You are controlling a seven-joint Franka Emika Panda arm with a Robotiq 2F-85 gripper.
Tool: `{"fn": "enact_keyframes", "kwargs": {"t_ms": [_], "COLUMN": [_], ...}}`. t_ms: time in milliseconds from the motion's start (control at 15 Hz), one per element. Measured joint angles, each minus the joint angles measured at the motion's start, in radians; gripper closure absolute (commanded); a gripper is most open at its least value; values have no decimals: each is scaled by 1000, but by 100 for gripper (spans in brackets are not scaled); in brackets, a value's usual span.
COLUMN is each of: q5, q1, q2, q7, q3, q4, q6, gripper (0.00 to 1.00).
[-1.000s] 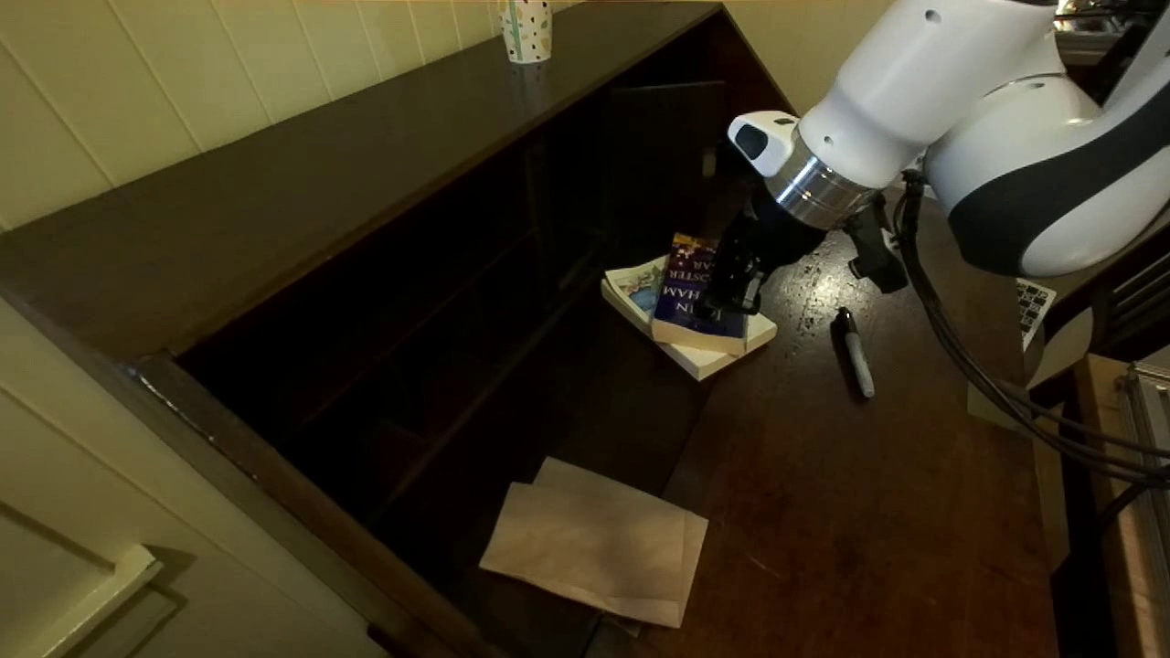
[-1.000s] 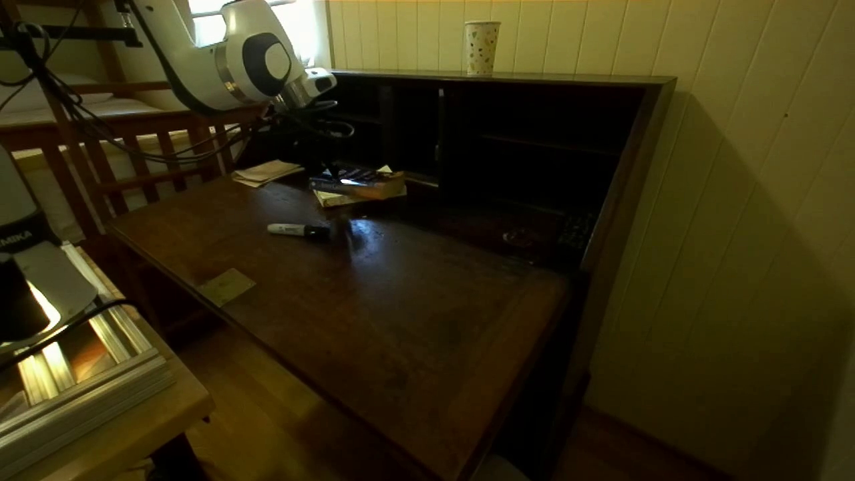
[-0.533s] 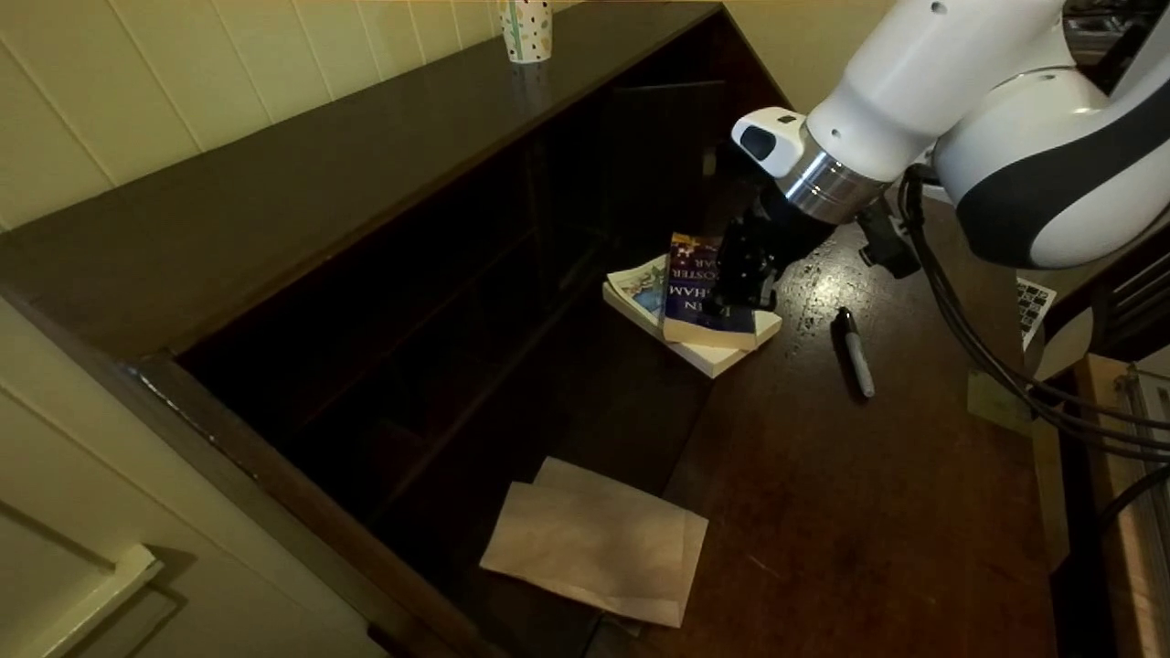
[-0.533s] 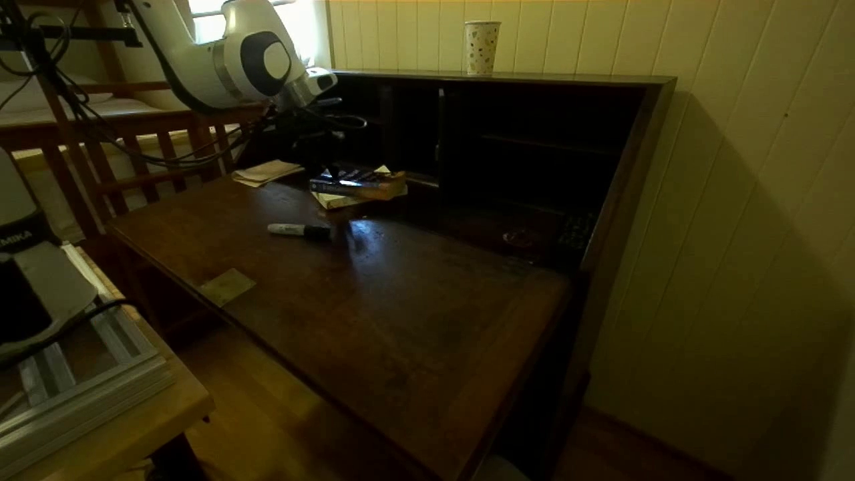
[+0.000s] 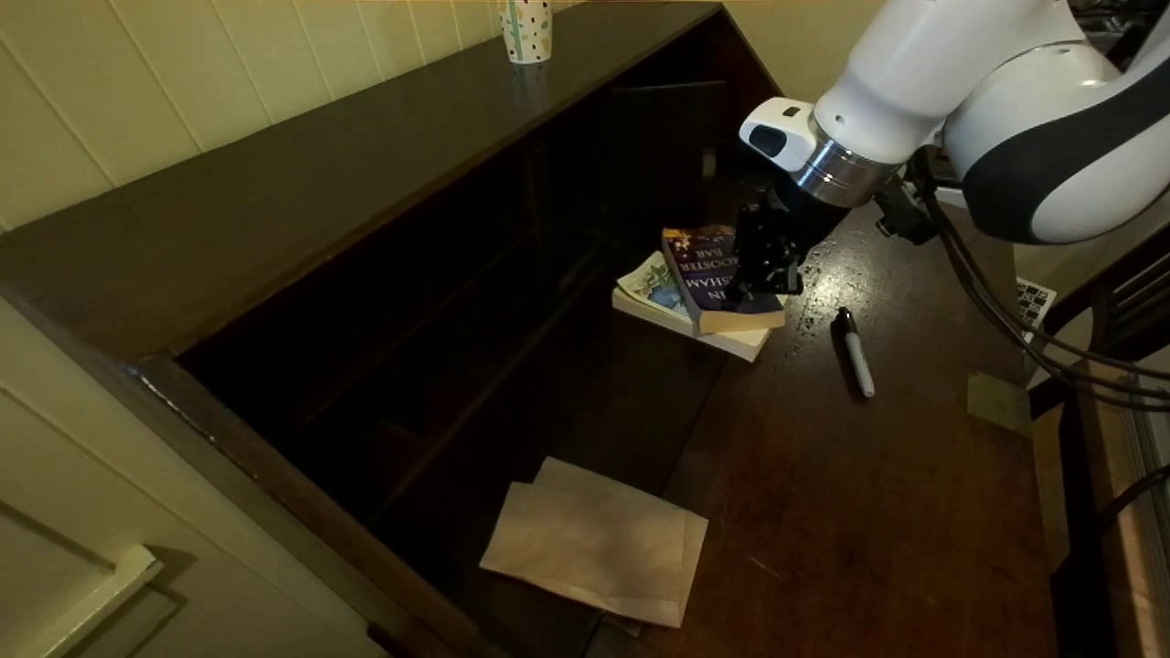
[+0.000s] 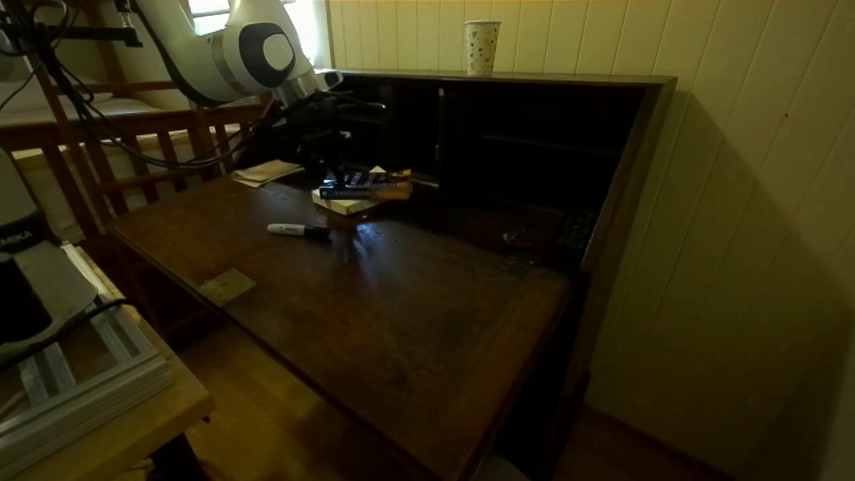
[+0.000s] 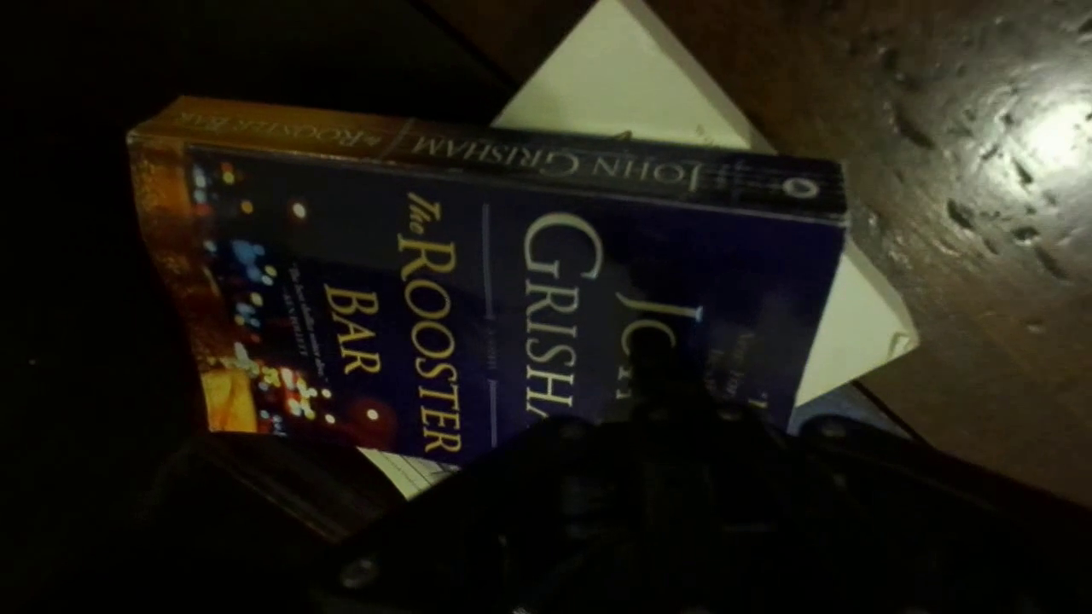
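While the fingers (image 7: 659, 388) are pinched together, they hide part of the Grisham book (image 7: 478, 290).

Glossy paper top book (image 7: 478, 298); shiny wooden desk (image 7: 990, 281) (roughly pitted).

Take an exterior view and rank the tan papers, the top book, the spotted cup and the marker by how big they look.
In an exterior view:
Largest: tan papers
Second: top book, partly hidden
Third: spotted cup, cut off at the top
Smallest: marker, long but slim
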Motion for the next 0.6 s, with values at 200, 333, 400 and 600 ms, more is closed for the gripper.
{"fn": "enact_keyframes", "kwargs": {"t_ms": [200,333,400,600], "q5": [8,19,33,101], "q1": [-54,-78,-86,-95], "q2": [-20,-40,-51,-94], "q7": [-95,-155,-186,-257], "q3": [33,42,45,49], "q4": [0,0,0,1], "q6": [-65,-129,-171,-316], "gripper": [100,100,100,100]}}
